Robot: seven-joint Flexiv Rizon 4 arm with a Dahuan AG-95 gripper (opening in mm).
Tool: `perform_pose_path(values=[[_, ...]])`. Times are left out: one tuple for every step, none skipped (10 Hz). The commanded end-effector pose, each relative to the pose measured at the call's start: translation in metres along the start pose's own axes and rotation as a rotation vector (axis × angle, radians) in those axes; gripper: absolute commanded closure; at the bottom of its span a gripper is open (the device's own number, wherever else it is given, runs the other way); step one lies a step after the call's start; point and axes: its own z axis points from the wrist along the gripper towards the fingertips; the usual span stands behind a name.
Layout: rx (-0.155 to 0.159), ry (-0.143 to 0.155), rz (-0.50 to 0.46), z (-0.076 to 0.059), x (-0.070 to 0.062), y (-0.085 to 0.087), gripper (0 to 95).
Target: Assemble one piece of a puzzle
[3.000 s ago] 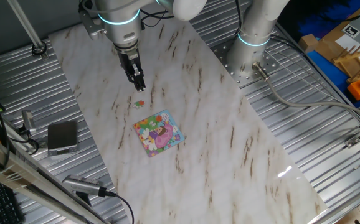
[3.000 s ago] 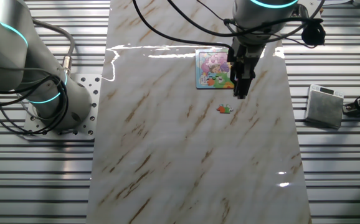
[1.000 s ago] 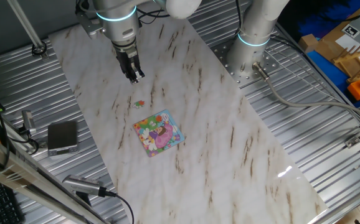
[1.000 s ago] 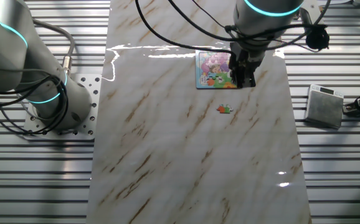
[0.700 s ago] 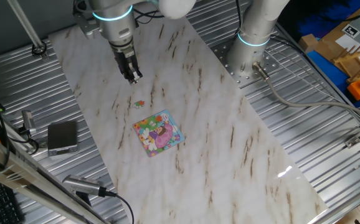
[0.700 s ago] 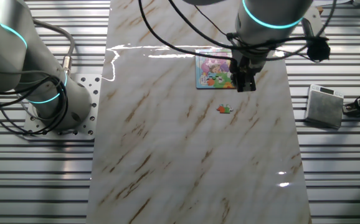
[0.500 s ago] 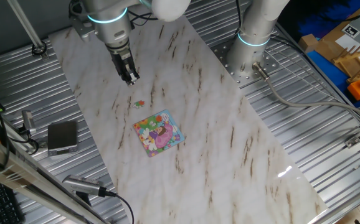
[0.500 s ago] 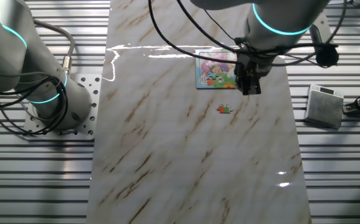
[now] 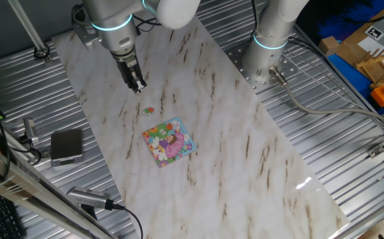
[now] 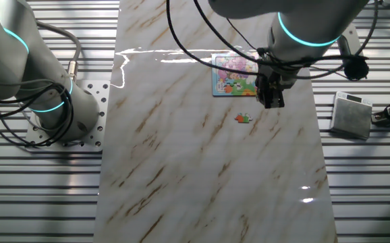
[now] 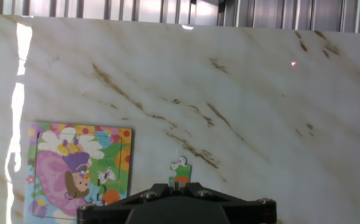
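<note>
The piece (image 9: 149,110) is seen lying flat on the marble counter (image 9: 245,153), just beside the puzzle (image 9: 169,141) yet apart from it, toward the counter's middle. The gripper (image 9: 138,86) is held near the piece, empty; its jaws are shut. A grey box (image 9: 66,146) sits off the counter's edge. In the hand view, the fingertips are hidden and the puzzle is cut off.

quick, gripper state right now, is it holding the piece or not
Gripper: holding nothing; its fingers are shut. The piece lies loose on the table, apart from the puzzle.
</note>
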Motion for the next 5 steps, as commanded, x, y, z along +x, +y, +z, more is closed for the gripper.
perform_pose_path(values=[[0.002, -0.002, -0.001, 0.006, -0.001, -0.002, 95.0], [0.002, -0.002, -0.001, 0.007, -0.002, -0.002, 95.0], [0.005, -0.001, -0.003, 0.013, -0.004, -0.004, 95.0], [0.006, -0.001, -0.006, 0.015, -0.006, -0.005, 95.0], [0.01, 0.0, -0.009, 0.017, -0.009, -0.006, 95.0]])
